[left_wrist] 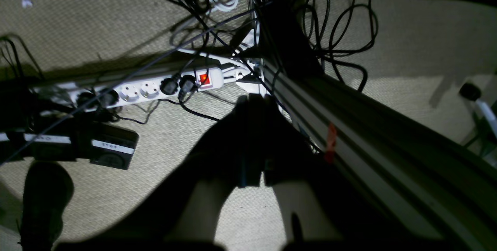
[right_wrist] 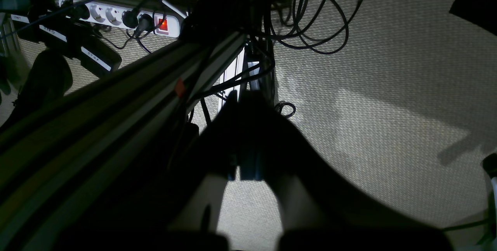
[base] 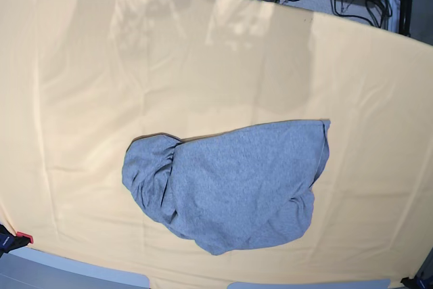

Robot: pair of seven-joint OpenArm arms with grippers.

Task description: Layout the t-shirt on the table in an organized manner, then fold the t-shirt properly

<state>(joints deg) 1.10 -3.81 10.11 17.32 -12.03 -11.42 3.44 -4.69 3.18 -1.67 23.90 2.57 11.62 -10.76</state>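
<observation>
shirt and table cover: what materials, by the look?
The t-shirt: looks like soft knit cotton, matte heather blue; it bunches in soft rounded folds. The table cover: seemingly thin woven cloth, pale yellow-orange, with faint straight crease lines and a slight sheen.

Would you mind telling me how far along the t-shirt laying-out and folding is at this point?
Nothing looks done: the t-shirt lies bunched on the table, plain side up, no sleeves showing. Nothing is in hand: the left gripper and right gripper hang shut and empty over the floor by a power strip. Spreading flat and every fold remain.
</observation>
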